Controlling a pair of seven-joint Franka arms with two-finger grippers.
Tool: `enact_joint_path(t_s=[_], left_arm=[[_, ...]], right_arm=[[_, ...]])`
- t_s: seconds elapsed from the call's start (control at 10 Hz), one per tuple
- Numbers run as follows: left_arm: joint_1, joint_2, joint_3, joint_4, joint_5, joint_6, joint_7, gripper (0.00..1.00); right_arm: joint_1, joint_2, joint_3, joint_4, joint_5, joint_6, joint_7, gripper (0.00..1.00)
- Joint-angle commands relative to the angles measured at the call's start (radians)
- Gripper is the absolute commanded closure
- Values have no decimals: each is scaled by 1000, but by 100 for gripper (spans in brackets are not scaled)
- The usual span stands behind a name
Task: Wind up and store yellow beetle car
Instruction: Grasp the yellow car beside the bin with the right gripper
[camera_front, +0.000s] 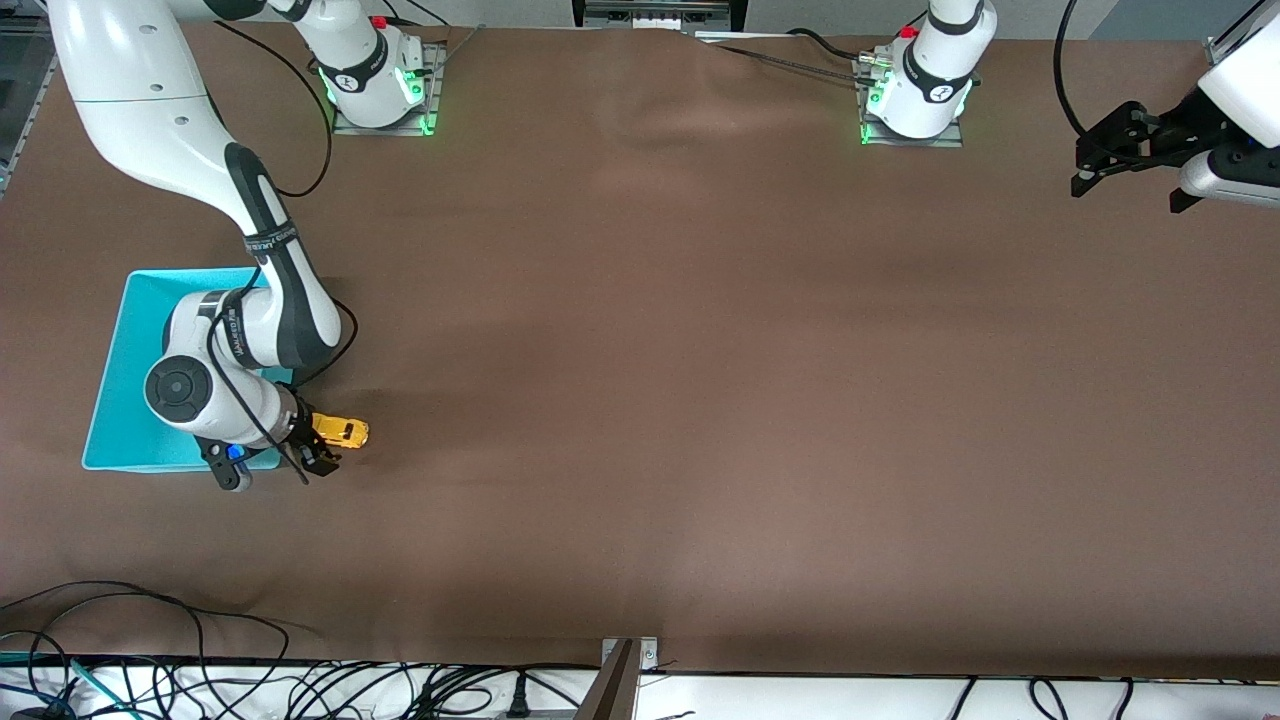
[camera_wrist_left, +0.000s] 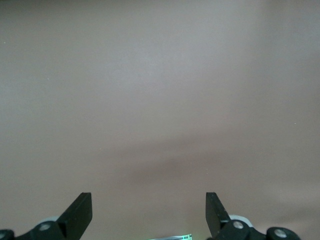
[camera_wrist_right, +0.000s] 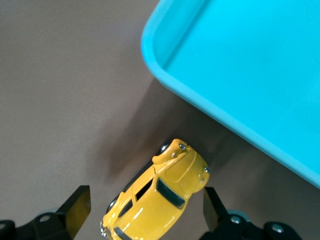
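One small glossy yellow beetle-shaped toy car (camera_front: 341, 431) and one shallow turquoise plastic bin (camera_front: 125, 345) sit on the brown worktop (camera_front: 700, 400), with two arms over it. The car stands on the worktop just beside the bin's corner, toward the right arm's end. The right gripper (camera_front: 318, 457) is low over it, jaws released, the car (camera_wrist_right: 156, 200) lying between them, ungripped. The left gripper (camera_front: 1095, 165) waits above the worktop's edge, jaws released.
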Motion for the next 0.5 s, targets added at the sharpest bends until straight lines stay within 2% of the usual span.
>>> enact_joint_path(t_s=[0.0,0.4], left_arm=[[2,6,-4,26,6,-17,1,0],[4,4,-1,26,6,-17,2,0]], right_arm=[[11,4,-11,-2,10,13,14,0],[13,17,-11,-2,10,18,13,0]])
